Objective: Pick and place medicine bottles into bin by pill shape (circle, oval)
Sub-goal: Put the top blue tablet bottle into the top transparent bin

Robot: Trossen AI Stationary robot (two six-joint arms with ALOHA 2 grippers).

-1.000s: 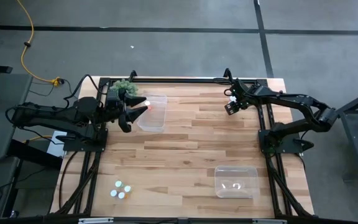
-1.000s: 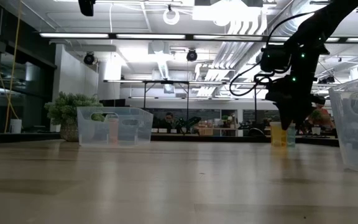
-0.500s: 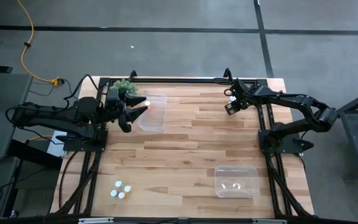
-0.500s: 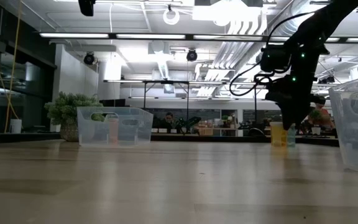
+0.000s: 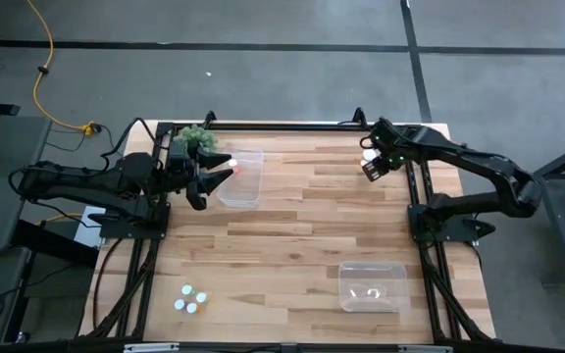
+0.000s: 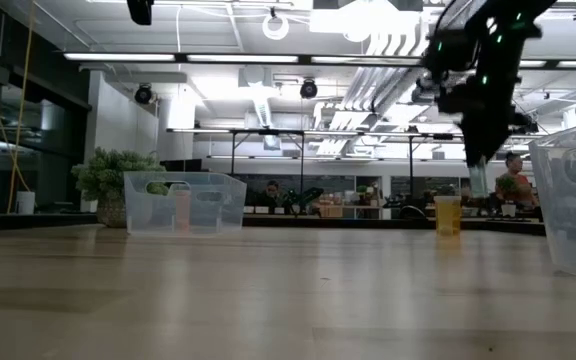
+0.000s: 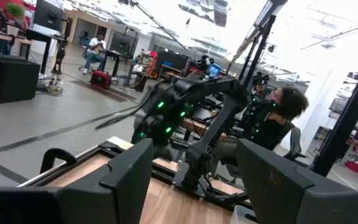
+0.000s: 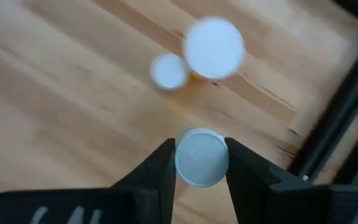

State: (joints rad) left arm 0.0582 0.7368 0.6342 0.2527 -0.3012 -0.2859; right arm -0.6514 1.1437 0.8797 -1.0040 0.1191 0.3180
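Note:
My right gripper (image 5: 369,169) is at the table's far right, raised above the wood and shut on a small bottle with a pale round cap (image 8: 201,155). Two more bottles stand on the table below it, one with a large white cap (image 8: 214,48) and a smaller one (image 8: 168,70). The low view shows a yellow-orange bottle (image 6: 448,215) standing there. Four pale bottles (image 5: 192,299) stand near the left front. My left gripper (image 5: 212,175) is open and empty at the near left side of the far-left clear bin (image 5: 247,188). My right gripper pinches the bottle between its two fingers, one on each side of the round cap (image 8: 180,158). The fingers come from above, pointing down. The bottle is upright and lifted clear of the table, cap up.
The far-left bin holds a reddish bottle (image 5: 231,164). A green spiky plant (image 5: 194,137) stands behind it. A second clear bin (image 5: 373,286) stands at the near right. A black frame rail (image 5: 282,126) runs along the far edge. A person sits beyond the table (image 7: 278,112).
My right gripper has risen from the bottles at the far right and shifted slightly toward the right edge. It has lifted one bottle clear of the table. The yellow-orange bottle has stayed standing where it was.

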